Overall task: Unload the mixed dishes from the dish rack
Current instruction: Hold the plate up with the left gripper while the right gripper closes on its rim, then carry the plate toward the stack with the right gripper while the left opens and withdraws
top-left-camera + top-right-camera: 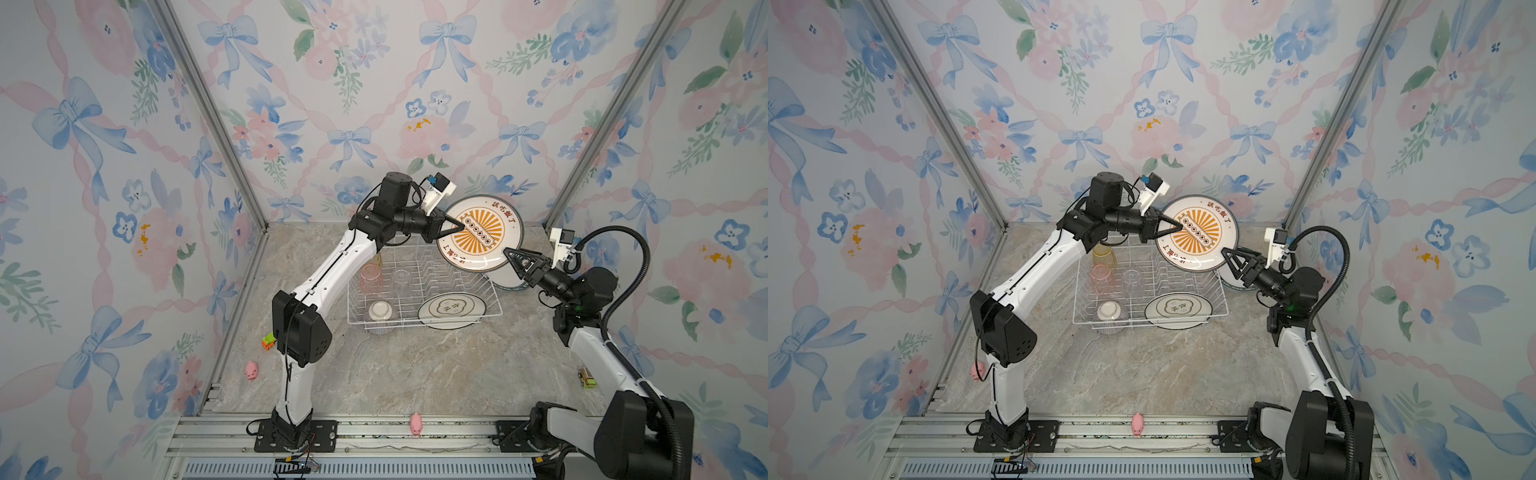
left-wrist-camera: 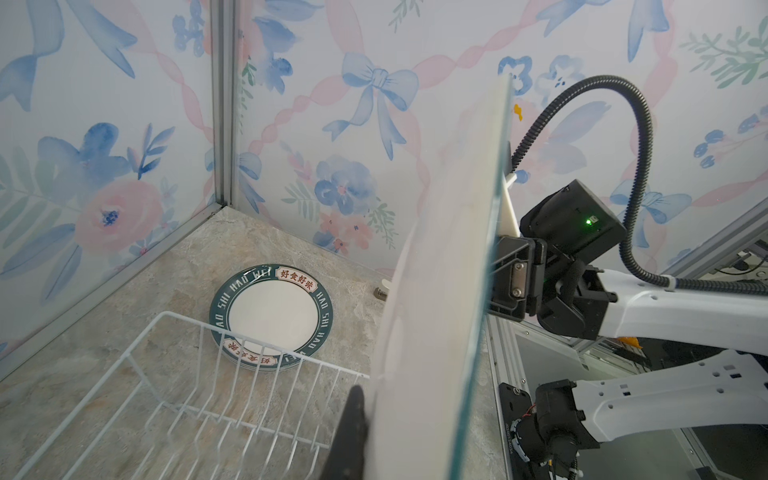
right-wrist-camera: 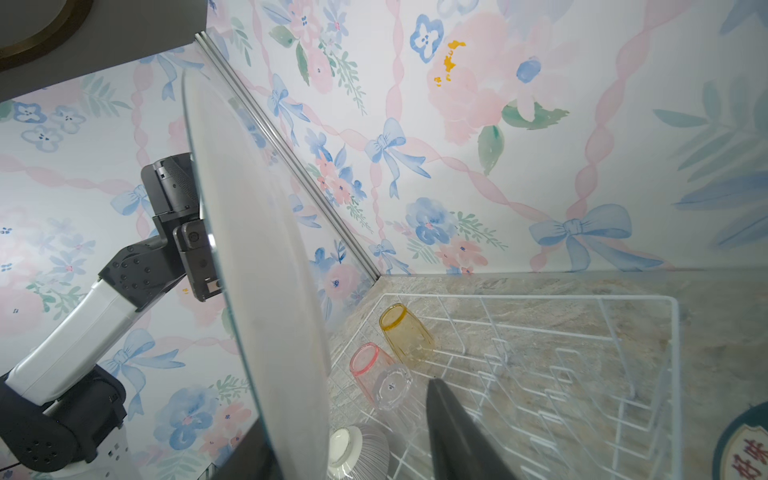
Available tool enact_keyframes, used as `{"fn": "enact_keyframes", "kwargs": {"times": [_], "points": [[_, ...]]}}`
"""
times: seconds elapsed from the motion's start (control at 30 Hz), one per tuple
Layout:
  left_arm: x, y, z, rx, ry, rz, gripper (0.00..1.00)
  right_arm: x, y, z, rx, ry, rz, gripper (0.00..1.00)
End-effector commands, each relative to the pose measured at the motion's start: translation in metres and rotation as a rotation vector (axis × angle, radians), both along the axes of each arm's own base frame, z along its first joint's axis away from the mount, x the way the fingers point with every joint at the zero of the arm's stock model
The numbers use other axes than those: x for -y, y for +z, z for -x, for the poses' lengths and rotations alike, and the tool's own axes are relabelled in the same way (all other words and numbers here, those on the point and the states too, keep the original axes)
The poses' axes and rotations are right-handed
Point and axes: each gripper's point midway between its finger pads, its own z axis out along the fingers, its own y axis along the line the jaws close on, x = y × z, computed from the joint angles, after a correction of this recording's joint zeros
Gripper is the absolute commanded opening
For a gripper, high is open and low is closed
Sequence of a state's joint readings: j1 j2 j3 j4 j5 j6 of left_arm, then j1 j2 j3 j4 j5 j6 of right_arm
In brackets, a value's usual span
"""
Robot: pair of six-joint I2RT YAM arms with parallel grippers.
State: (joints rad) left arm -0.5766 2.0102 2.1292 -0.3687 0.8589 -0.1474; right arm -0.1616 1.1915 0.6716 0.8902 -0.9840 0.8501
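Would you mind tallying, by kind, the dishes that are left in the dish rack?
Tumblers: 3 (yellow tumbler, pink tumbler, clear tumbler)
Bowls: 1 (ribbed bowl)
Plates: 1 (emblem plate)
Total in the dish rack: 5
Not counted: sunburst plate, held in the air.

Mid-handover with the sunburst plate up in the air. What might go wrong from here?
1. The left gripper pinches the orange sunburst plate by one rim only, while the right gripper straddles the opposite rim with its jaws open. Releasing early would likely drop the plate.
2. Below it sit the dish rack and the dark-rimmed plates. A fall or a low swing could chip them.
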Motion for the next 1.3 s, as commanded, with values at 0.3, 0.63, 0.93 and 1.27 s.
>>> {"fn": "enact_keyframes", "kwargs": {"times": [0.3,0.63,0.93,1.27], "points": [[0.021,-0.002,-0.001,-0.037,-0.075,0.041,0.0,-0.03,0.034,0.016,0.129,0.192,-0.098,0.36],[0.029,-0.005,-0.001,-0.051,-0.088,0.044,0.0,-0.034,0.026,0.012,0.086,0.093,0.003,0.0],[0.027,-0.009,-0.003,-0.043,-0.067,0.029,0.59,-0.04,0.03,0.021,0.067,0.012,0.138,0.0],[0.004,-0.004,-0.01,0.1,0.121,-0.05,0.98,-0.027,0.026,0.01,-0.036,-0.07,0.178,0.0]]}}
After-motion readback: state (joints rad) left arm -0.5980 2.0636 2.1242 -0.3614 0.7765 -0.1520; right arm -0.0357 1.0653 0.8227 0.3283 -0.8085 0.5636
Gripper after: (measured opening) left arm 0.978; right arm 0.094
